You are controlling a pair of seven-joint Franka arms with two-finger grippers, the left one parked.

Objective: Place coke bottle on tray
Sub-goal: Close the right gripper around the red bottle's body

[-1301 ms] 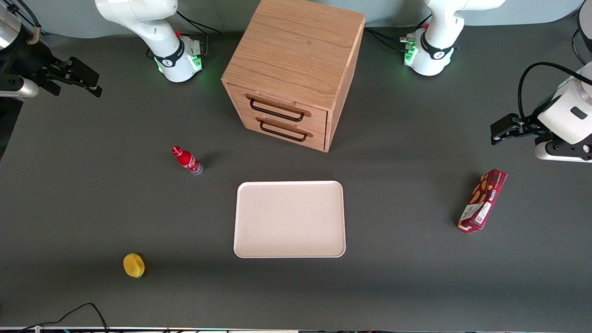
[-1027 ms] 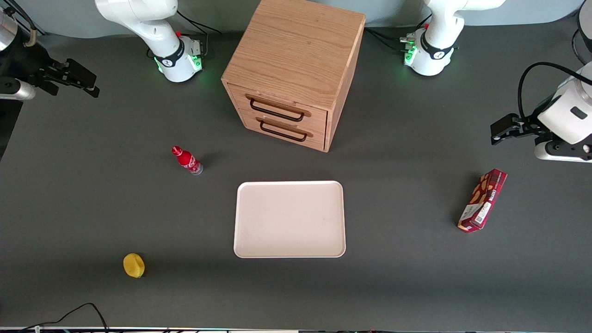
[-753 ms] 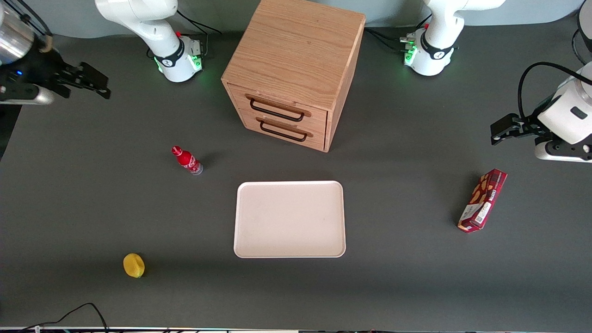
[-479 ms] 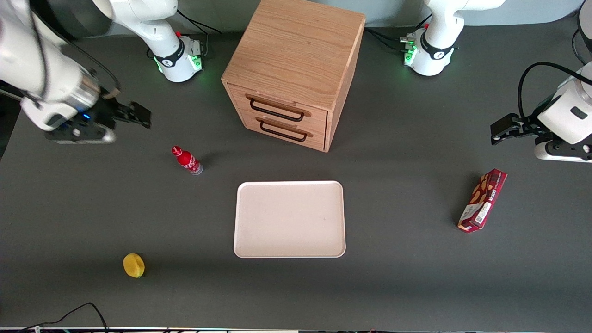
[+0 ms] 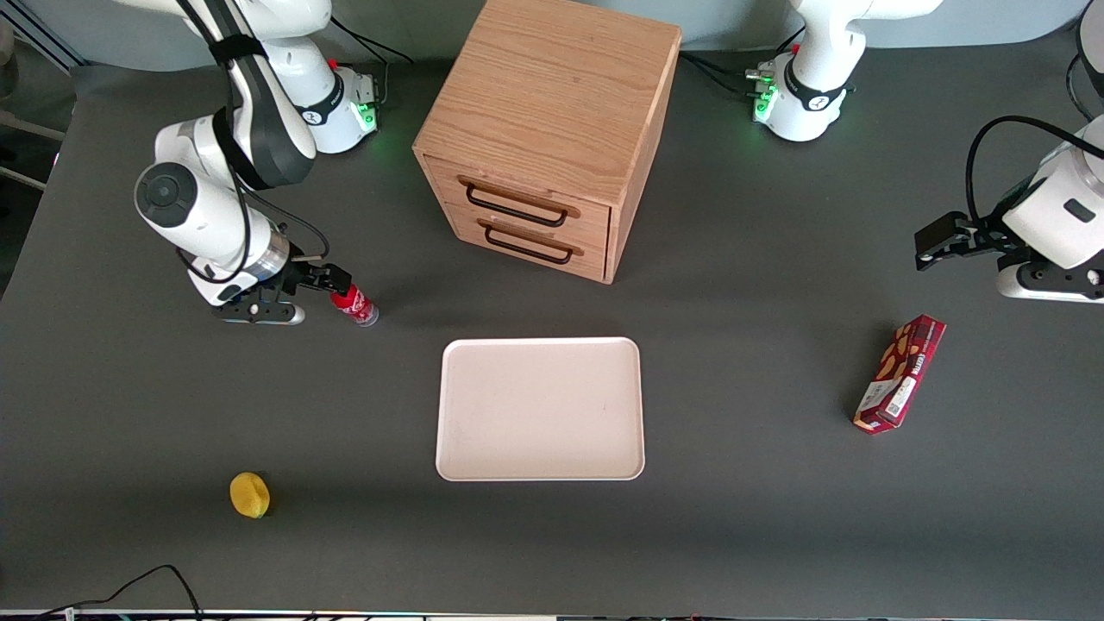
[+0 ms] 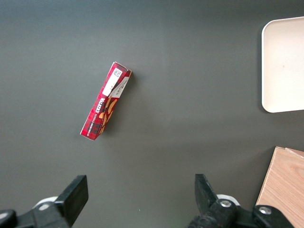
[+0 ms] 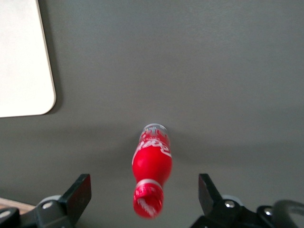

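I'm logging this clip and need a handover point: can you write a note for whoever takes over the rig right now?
Gripper: open, fingers either side of the coke bottle near its cap, not closed on it.
Bottle: upright on the table, toward the working arm's end, beside the tray and farther from the front camera than it.
Tray: nothing on it.
Done: approach.
Left: grasp, lift, carry to the tray, release.

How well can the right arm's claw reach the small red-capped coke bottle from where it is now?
Probably well. The open claw hangs just above the small red-capped coke bottle, whose cap sits between the two fingers in the wrist view. The dark table around it is bare, and the pale pinkish-white tray lies apart.
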